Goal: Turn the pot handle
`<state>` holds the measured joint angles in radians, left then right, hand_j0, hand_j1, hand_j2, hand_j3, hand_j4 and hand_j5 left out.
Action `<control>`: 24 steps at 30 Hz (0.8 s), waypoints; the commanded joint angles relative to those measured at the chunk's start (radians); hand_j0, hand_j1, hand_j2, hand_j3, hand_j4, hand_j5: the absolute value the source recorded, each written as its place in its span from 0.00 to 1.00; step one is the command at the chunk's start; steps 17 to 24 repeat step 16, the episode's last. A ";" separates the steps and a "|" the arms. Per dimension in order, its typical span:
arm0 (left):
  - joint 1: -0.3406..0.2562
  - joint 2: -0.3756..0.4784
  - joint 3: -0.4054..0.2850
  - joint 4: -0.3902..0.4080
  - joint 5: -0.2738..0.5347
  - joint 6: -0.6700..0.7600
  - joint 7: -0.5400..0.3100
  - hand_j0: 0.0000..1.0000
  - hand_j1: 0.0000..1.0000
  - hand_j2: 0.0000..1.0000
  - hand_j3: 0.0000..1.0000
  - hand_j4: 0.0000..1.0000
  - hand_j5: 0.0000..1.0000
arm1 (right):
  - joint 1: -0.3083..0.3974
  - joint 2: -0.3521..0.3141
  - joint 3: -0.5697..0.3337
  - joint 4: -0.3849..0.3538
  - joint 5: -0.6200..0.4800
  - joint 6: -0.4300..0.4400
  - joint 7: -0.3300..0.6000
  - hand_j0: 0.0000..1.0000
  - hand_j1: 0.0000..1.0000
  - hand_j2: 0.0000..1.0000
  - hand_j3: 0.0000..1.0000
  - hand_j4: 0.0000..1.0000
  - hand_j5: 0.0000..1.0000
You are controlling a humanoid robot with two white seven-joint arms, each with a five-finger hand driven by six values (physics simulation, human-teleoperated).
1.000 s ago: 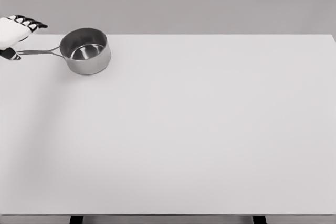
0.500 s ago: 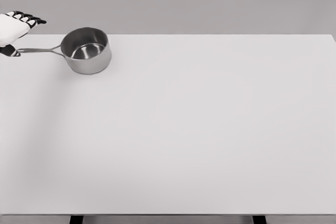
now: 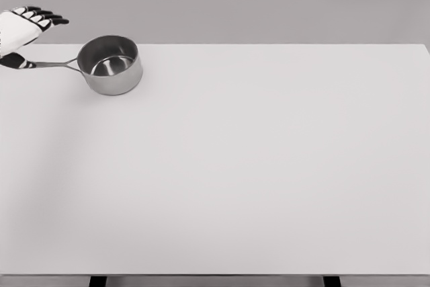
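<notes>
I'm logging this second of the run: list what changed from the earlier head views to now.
The left hand rose a little, its fingers stretched out toward the right above the handle, thumb at the handle's end. The pot shifted very slightly; the handle points left as before. The table is unchanged.

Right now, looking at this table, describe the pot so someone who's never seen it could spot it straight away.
Start from the wide white table and go to its far left corner. There stands a small shiny steel pot, upright and empty, its thin handle pointing left toward the white left hand at the picture's edge. It is the only object on the table.
</notes>
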<state>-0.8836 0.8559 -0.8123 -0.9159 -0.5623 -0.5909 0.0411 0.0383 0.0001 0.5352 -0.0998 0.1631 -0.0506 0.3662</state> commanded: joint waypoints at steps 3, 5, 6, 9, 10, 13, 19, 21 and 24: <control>0.006 0.043 -0.004 -0.219 0.075 -0.020 0.006 1.00 1.00 1.00 1.00 1.00 1.00 | 0.000 0.000 0.000 0.000 -0.001 0.000 0.000 1.00 1.00 1.00 1.00 1.00 1.00; 0.028 0.063 -0.010 -0.430 0.076 -0.020 0.006 1.00 1.00 1.00 1.00 1.00 1.00 | 0.000 0.000 0.000 0.000 -0.001 0.000 0.000 1.00 1.00 1.00 1.00 1.00 1.00; 0.032 0.063 -0.030 -0.524 0.076 -0.020 0.005 1.00 1.00 1.00 1.00 1.00 1.00 | 0.000 0.000 0.000 0.000 -0.001 0.000 0.000 1.00 1.00 1.00 1.00 1.00 1.00; 0.051 0.051 -0.094 -0.779 0.076 -0.020 -0.001 1.00 1.00 1.00 1.00 1.00 1.00 | 0.000 0.000 0.000 0.000 -0.001 0.000 0.000 1.00 1.00 1.00 1.00 1.00 1.00; 0.061 0.048 -0.107 -0.820 0.076 -0.020 -0.001 1.00 1.00 1.00 1.00 1.00 1.00 | 0.000 0.000 0.000 0.000 -0.001 -0.001 0.000 1.00 1.00 1.00 1.00 1.00 1.00; 0.066 0.045 -0.153 -0.821 0.062 -0.020 -0.001 1.00 1.00 1.00 1.00 1.00 1.00 | 0.000 0.000 0.000 0.000 -0.001 0.000 0.000 1.00 1.00 1.00 1.00 1.00 1.00; 0.087 0.040 -0.166 -0.819 0.045 -0.020 -0.001 1.00 1.00 1.00 1.00 1.00 1.00 | 0.000 0.000 0.000 0.000 -0.001 -0.001 0.000 1.00 1.00 1.00 1.00 1.00 1.00; 0.087 0.040 -0.166 -0.819 0.045 -0.020 -0.001 1.00 1.00 1.00 1.00 1.00 1.00 | 0.000 0.000 0.000 0.000 -0.001 -0.001 0.000 1.00 1.00 1.00 1.00 1.00 1.00; 0.087 0.040 -0.166 -0.819 0.045 -0.020 -0.001 1.00 1.00 1.00 1.00 1.00 1.00 | 0.000 0.000 0.000 0.000 -0.001 -0.001 0.000 1.00 1.00 1.00 1.00 1.00 1.00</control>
